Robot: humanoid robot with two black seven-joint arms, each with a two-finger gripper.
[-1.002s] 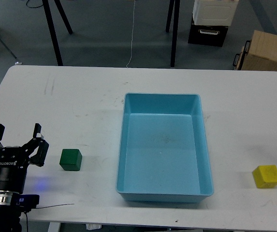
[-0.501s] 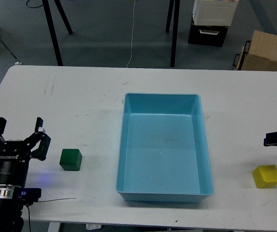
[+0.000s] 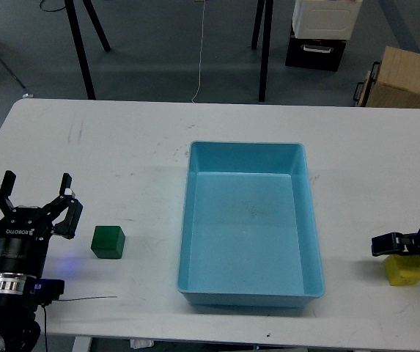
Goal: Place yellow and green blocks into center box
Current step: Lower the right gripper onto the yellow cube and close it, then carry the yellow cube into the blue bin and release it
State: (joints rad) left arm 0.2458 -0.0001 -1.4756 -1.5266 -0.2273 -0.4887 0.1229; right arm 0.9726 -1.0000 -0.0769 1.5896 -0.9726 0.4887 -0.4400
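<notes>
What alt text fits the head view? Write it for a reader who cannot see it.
An empty blue box sits mid-table between a green block on the left and a yellow block on the right. The open left gripper hovers left of the green block; the right gripper reaches over the yellow one.

A wooden cabinet (image 3: 406, 77) sits on the floor beyond the white table (image 3: 122, 147).

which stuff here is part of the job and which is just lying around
Job: green block, yellow block, blue box, left gripper, right gripper.
Just around: wooden cabinet, black case, white table.
</notes>
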